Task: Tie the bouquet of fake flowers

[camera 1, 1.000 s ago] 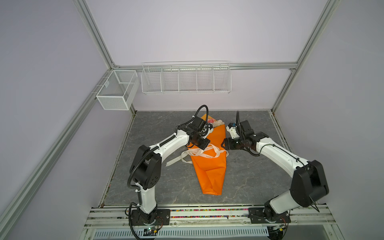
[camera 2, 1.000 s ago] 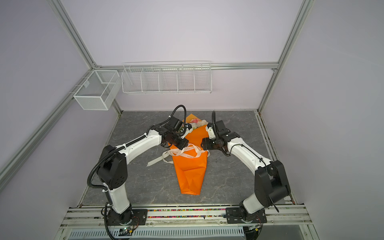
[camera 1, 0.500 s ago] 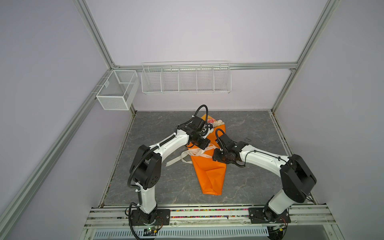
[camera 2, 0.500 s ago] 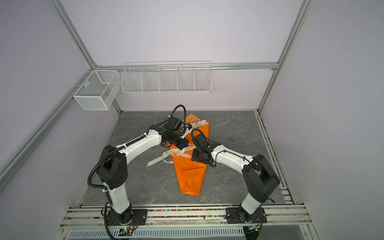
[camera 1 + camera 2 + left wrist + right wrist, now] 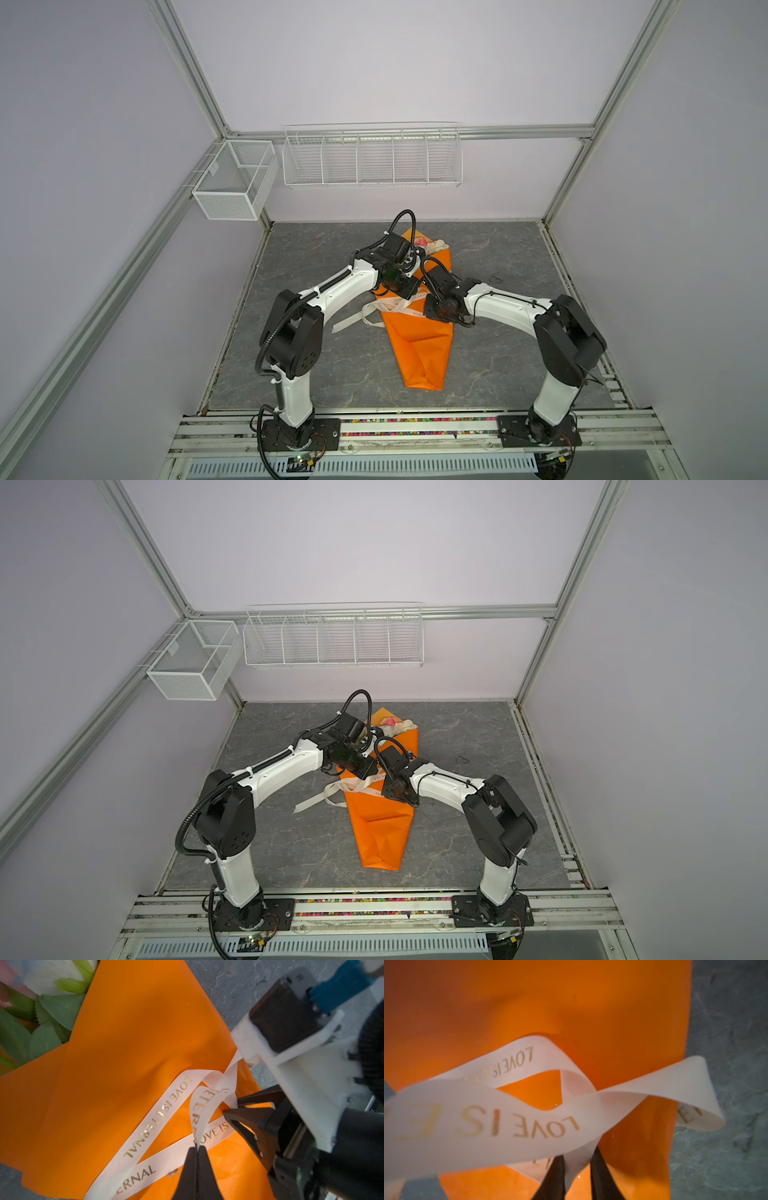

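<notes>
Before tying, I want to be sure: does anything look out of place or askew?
The ribbon lies twisted and slack across the orange paper, one end trailing onto the table. A small dark loop lies stray farther right.

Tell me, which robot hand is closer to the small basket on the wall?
Left. The left gripper pinches the ribbon over the orange paper, on the basket's side. The right gripper straddles the same ribbon just beyond it, farther from the basket.

Orange paper sheet (image 5: pixel 124 1043) smooth, faintly glossy; ribbon (image 5: pixel 166 1105) satiny, gilt-lettered; bouquet of fake flowers (image 5: pixel 52 1007) matt cloth; tabletop (image 5: pixel 239 985) stone-look.
</notes>
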Controlling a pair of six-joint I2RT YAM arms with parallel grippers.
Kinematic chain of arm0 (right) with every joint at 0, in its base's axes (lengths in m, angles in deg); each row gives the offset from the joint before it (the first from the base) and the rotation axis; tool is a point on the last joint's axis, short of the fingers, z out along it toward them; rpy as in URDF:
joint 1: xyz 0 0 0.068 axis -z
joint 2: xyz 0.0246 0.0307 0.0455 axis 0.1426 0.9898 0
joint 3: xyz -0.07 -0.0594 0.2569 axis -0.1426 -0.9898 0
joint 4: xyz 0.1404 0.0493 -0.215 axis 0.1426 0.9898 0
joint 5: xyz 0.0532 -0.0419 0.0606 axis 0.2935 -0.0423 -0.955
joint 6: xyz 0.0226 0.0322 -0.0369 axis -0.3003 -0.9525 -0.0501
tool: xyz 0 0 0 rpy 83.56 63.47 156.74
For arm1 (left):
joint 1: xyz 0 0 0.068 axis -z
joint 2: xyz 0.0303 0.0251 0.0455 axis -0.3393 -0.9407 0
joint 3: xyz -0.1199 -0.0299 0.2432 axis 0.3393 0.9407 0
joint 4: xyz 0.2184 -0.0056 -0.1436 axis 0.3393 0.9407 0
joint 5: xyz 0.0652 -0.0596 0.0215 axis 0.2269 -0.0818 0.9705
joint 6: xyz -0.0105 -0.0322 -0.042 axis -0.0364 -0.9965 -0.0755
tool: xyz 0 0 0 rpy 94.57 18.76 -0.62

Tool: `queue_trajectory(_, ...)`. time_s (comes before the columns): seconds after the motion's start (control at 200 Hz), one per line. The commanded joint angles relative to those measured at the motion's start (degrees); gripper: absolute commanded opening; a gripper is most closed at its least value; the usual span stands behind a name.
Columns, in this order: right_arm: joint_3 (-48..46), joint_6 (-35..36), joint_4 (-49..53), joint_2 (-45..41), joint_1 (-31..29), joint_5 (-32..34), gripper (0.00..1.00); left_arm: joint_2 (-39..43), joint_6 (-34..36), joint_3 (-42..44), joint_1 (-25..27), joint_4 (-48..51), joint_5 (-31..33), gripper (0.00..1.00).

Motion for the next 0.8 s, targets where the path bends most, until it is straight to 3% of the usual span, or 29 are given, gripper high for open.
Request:
queue_trajectory(0.0,-0.5,0.2,0.8,-1.3,-0.4,0.7,0.13,-1.2,-0.8,0.9,0.0,0.0,-1.1,0.0)
queue_trajectory(0.055,-0.6,0.7,1.3,-2.5,-0.6,0.6,0.07,-1.1,-1.1,1.1,0.0,-0.1,-1.0,0.0)
queue_trajectory(0.205,-3.3,1.9,3.3,-7.9,-0.8,0.5,0.07,-0.5,-1.7,1.9,0.0,-0.4,-1.6,0.03)
queue_trajectory(0.345,-7.6,3.8,7.7,-14.2,-0.8,1.5,0.07,0.9,-4.3,3.8,0.0,-0.4,-0.5,0.32)
queue_trajectory(0.62,-8.6,11.4,10.3,-15.7,-0.7,-0.2,0.07,14.2,-13.6,17.2,-1.4,-5.4,2.9,0.58)
queue_trajectory(0.635,-8.5,11.5,10.2,-15.5,-0.7,-0.3,0.07,15.1,-14.2,18.2,-1.7,-5.7,3.1,0.64)
queue_trajectory(0.665,-7.9,11.9,10.0,-15.2,-0.6,-0.6,0.06,17.0,-15.7,20.0,-2.5,-6.2,3.5,0.86)
queue_trajectory(0.68,-7.7,12.0,10.0,-15.0,-0.6,-0.6,0.07,17.9,-16.4,21.0,-3.0,-6.4,3.4,0.9)
queue_trajectory(0.74,-6.7,12.5,10.0,-14.2,-0.6,-0.8,0.07,21.8,-19.7,24.9,-4.5,-8.2,3.8,0.93)
queue_trajectory(0.795,-5.7,13.1,10.3,-13.5,-0.6,-0.8,0.07,24.9,-24.6,27.5,-5.6,-7.7,8.8,0.94)
